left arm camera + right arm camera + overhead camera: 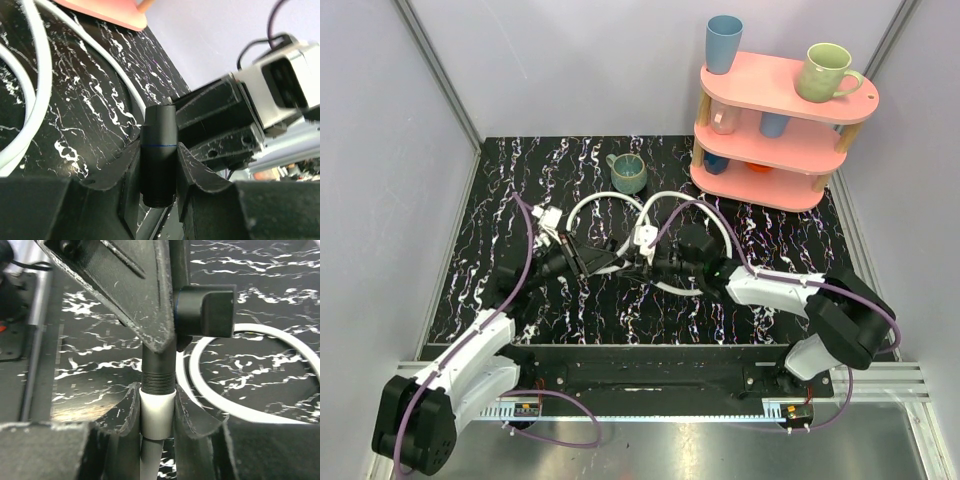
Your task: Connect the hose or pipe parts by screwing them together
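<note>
Top external view: left arm [480,350] and right arm [775,288] reach inward and meet mid-frame. The left gripper [618,262] clamps a black fitting [158,150]; the right gripper [642,262] clamps a white sleeve [156,412] below a threaded end [157,376]. Both hoses [603,196] loop on the table [520,300] just above, centre frame

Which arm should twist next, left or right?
Probably left: the left gripper clamps the black fitting, crosswise to the threaded end, which the right gripper holds by its white collar.
</note>
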Controlling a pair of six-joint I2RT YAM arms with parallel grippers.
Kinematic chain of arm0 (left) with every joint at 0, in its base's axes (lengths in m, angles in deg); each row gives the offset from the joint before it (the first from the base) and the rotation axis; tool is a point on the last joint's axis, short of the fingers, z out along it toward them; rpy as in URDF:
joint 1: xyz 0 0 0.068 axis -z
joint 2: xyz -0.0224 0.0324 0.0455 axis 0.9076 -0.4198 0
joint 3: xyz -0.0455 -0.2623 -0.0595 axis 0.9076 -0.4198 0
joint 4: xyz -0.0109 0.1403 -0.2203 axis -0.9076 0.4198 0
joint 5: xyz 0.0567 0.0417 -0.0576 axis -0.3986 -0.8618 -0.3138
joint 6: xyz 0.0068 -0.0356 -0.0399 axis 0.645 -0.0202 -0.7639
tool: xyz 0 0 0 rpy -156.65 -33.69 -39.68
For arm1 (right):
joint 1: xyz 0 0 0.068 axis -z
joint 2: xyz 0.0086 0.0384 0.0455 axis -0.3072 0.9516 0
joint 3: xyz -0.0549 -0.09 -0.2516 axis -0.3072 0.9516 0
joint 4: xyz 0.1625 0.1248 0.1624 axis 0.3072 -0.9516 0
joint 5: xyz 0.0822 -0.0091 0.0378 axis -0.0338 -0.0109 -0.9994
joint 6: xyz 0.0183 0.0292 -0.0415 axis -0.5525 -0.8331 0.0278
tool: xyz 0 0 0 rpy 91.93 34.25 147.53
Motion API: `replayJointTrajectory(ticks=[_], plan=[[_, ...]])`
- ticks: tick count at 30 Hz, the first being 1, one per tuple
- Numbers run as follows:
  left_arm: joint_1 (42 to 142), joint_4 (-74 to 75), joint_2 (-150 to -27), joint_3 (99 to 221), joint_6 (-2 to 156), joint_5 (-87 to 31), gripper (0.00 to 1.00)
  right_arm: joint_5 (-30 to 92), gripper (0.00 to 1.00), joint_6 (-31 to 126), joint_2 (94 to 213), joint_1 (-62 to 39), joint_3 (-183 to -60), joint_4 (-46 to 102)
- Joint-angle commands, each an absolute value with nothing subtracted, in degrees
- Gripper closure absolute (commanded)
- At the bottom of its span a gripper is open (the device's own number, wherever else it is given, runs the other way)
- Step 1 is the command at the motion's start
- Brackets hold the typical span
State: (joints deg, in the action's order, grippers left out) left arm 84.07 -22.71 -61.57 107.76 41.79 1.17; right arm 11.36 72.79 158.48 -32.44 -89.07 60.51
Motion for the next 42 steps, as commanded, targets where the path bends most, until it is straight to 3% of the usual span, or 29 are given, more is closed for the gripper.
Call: replayJointTrajectory(ticks=[1, 6, 10, 11, 12, 14, 15, 16, 18, 26, 35, 42], plan=[[87.94, -29.8, -62.34, 107.7, 48.52, 15.6, 1.0, -6.19, 1.0, 62.57, 157.36, -30.1, -90.7, 72.74], [87.94, -24.34, -62.69, 109.55, 55.21, 17.53, 1.0, -14.17, 1.0, 59.05, 158.51, -28.17, -92.71, 70.03], [88.03, -16.89, -61.81, 111.56, 61.89, 16.4, 1.0, -12.36, 0.99, 56.84, 158.95, -27.64, -92.63, 71.08], [88.03, -13.73, -62.07, 113.74, 63.3, 15.0, 1.0, -10.43, 0.9, 56.49, 158.95, -27.64, -92.54, 71.17], [87.94, -7.6, -62.6, 115.07, 65.14, 11.42, 1.0, -7.28, 0.66, 55.44, 158.95, -27.64, -92.37, 70.73], [88.03, -5.26, -62.96, 117.37, 63.76, 8.06, 1.0, -5.15, 0.57, 56.04, 157.99, -27.72, -92.37, 68.54], [88.03, -5.0, -62.78, 117.63, 60.44, 4.3, 1.0, -3.57, 0.42, 56.83, 157.29, -27.64, -91.93, 66.7], [88.03, -5.17, -62.08, 118.16, 58.5, 2.44, 1.0, -2.34, 0.35, 57.27, 155.97, -27.72, -91.4, 66.25], [87.94, -4.3, -61.2, 118.51, 51.49, -4.58, 1.0, 1.7, 0.29, 58.41, 153.69, -27.72, -89.03, 65.98], [87.94, 7.12, -56.37, 121.67, 33.79, -24.9, 1.0, 11.36, 0.23, 65.62, 150.6, -29.91, -88.76, 57.64], [87.94, 17.92, -54.7, 125.8, 20.34, -30.36, 1.0, 36.5, 0.23, 78.53, 154.55, -43.62, -89.03, 64.9], [87.94, 24.98, -53.64, 129.5, 17.61, -32.21, 1.0, 42.93, 0.27, 85.22, 157.98, -45.74, -88.85, 70.28]])
